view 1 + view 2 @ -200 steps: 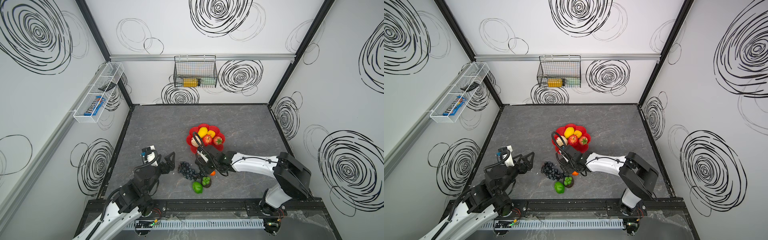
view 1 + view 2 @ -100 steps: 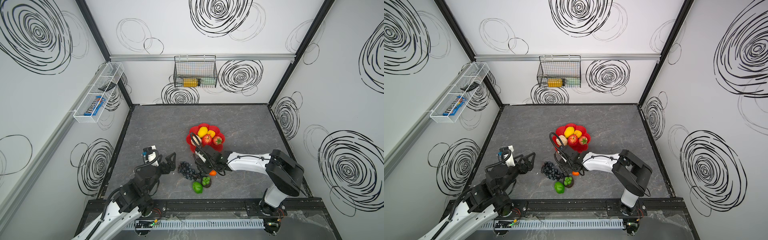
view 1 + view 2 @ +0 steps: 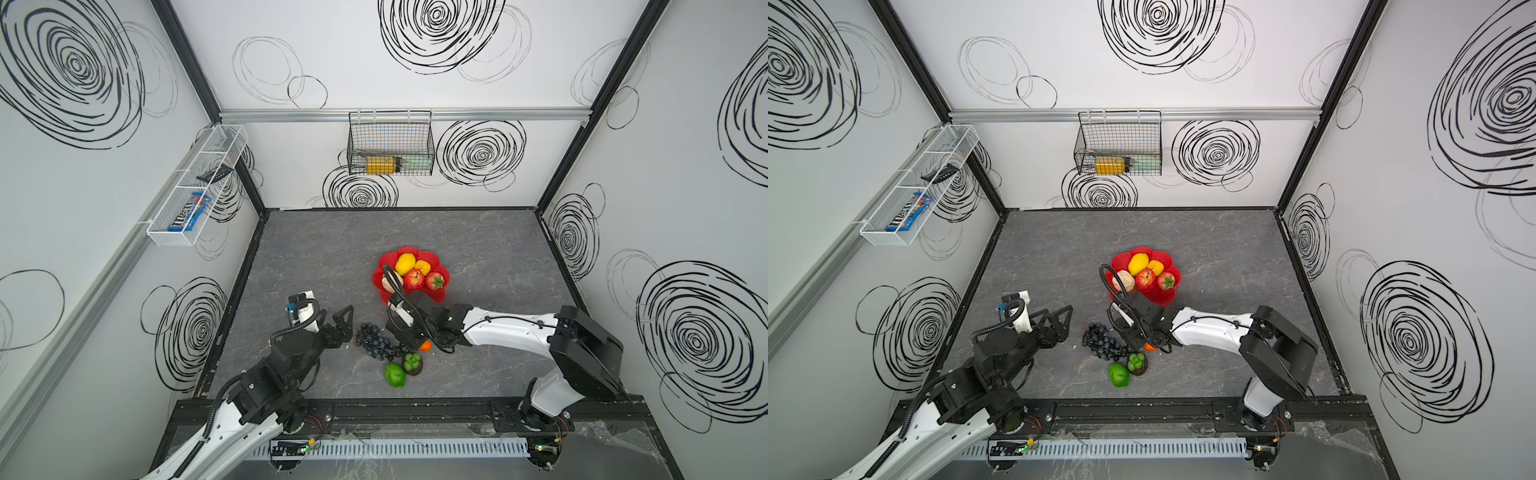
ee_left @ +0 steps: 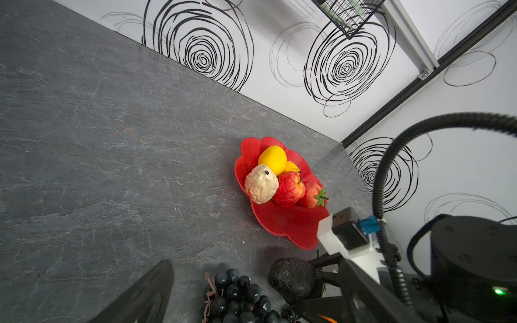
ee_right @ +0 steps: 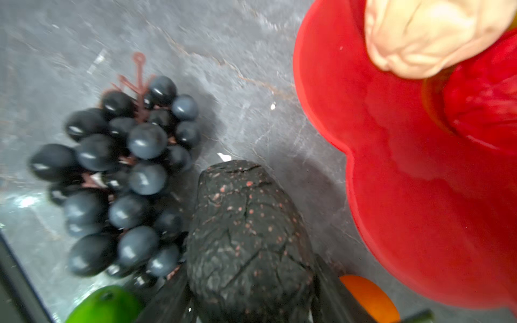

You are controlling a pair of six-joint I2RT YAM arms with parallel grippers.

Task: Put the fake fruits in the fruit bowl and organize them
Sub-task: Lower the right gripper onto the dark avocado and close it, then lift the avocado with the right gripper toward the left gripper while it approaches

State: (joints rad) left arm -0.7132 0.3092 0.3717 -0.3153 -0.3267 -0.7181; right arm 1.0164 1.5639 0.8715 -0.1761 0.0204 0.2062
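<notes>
The red fruit bowl (image 3: 432, 296) (image 3: 1160, 296) (image 4: 285, 221) (image 5: 405, 167) holds a lemon (image 3: 405, 263), an orange, an apple (image 3: 414, 279), a strawberry (image 3: 435, 281) and a cream lumpy fruit (image 4: 261, 184). In front of it my right gripper (image 3: 400, 337) (image 3: 1129, 338) (image 5: 249, 279) is shut on the black avocado (image 5: 246, 223) (image 4: 293, 279), a finger against each side. The grape bunch (image 3: 376, 345) (image 5: 123, 179) lies beside it and a second orange (image 3: 424, 345) (image 5: 369, 296) to its right. Left of the grapes my left gripper (image 3: 347, 328) (image 3: 1065, 326) is open and holds nothing.
Two green fruits (image 3: 395, 374) (image 3: 412, 362) lie near the table's front edge. On the back wall hangs a black wire basket (image 3: 390, 143) with a yellow-labelled bottle. A white wire basket (image 3: 195, 187) on the left wall holds a blue packet.
My right gripper's jaws have closed in on the avocado and the arm has shifted slightly left, toward the grapes. The left arm has shifted slightly right.
</notes>
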